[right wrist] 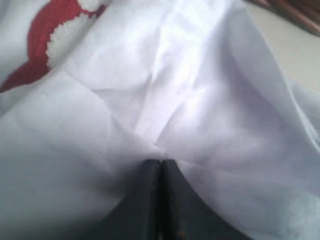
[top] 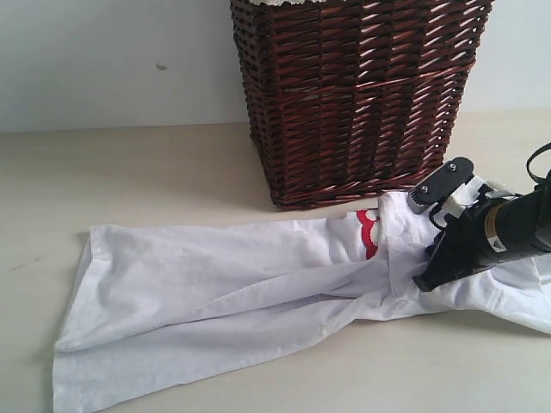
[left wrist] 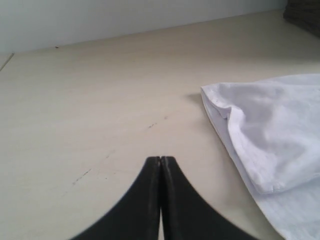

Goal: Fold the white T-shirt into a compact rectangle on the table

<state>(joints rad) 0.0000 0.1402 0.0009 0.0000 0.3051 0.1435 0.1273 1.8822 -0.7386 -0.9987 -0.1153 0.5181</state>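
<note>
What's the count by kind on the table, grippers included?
white T-shirt: 1
wicker basket: 1
grippers: 2 (left gripper, right gripper)
Total: 4

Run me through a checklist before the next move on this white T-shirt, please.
1. Hold: right gripper shut on the white T-shirt, cloth gathered at its tips: ok.
2. Spare arm: left gripper shut, empty, over bare table: ok.
3. Cloth lying flat: twisted and bunched mid-length: not ok.
4. Room from the wicker basket: cloth lies right at its base: not ok.
5. Far right end of the cloth: it leaves the exterior view: cannot tell.
</note>
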